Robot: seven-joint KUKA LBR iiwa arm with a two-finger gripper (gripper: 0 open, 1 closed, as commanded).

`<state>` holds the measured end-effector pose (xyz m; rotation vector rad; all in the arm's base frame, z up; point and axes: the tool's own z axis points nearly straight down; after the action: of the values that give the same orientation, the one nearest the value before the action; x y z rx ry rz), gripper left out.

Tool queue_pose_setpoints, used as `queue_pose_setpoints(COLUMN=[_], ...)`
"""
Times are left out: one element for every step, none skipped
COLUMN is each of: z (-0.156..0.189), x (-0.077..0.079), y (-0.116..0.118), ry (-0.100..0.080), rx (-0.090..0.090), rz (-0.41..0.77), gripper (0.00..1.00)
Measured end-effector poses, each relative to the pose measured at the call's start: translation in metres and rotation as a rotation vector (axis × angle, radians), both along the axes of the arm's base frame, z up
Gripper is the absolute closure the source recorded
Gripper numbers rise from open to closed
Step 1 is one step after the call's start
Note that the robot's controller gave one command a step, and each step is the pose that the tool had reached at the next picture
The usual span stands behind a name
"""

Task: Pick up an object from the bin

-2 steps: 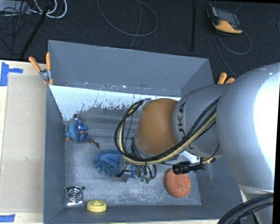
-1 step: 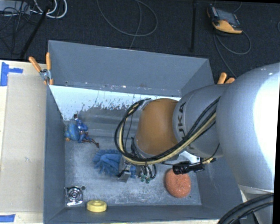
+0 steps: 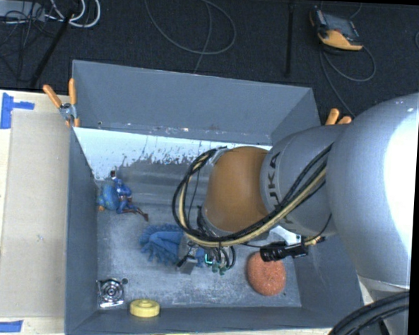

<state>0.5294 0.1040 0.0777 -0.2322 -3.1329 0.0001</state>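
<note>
My gripper is low in the middle of the bin, under the arm's orange cover, with its tip at the right edge of a crumpled blue cloth-like thing. The tip touches or overlaps that blue thing; I cannot tell whether it is held. A rough orange-red ball lies just to the right of the gripper, on the bin floor.
A small blue toy figure lies at the left wall. A shiny metal piece and a yellow round cap sit in the front left corner. The arm covers the bin's right half.
</note>
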Motion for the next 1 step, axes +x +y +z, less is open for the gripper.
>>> queue_pose_setpoints(z=[0.0604], x=[-0.0082], y=[0.01], ry=[0.005], rx=[-0.001], rz=[0.011], gripper=[0.0])
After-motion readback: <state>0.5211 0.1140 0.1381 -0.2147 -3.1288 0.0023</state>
